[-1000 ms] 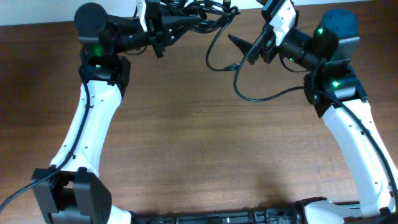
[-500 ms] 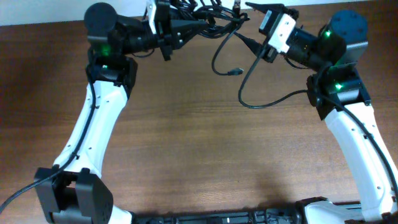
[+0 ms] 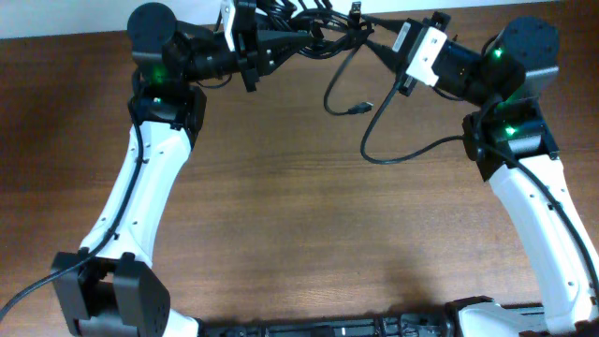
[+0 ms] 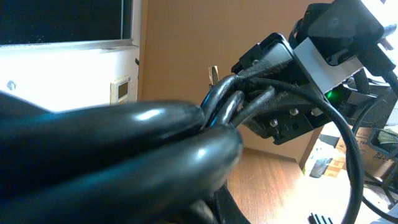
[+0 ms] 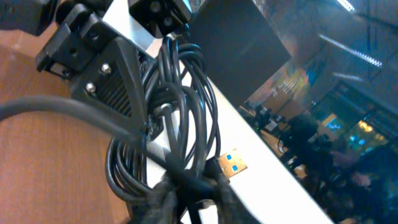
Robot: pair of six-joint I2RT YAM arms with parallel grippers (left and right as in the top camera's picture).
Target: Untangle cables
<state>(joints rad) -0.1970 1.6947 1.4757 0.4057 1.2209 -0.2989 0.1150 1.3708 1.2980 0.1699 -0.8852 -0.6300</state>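
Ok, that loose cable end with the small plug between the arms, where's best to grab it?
Probably the thin cord just behind the plug, coming from the near side of the table. That end trails loose, while the far side is crowded by the bundle, left gripper and right gripper.

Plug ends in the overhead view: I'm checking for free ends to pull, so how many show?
2. One plug end hangs free below the cable bundle; a USB plug sticks up from it at the top edge. Others may be hidden inside.
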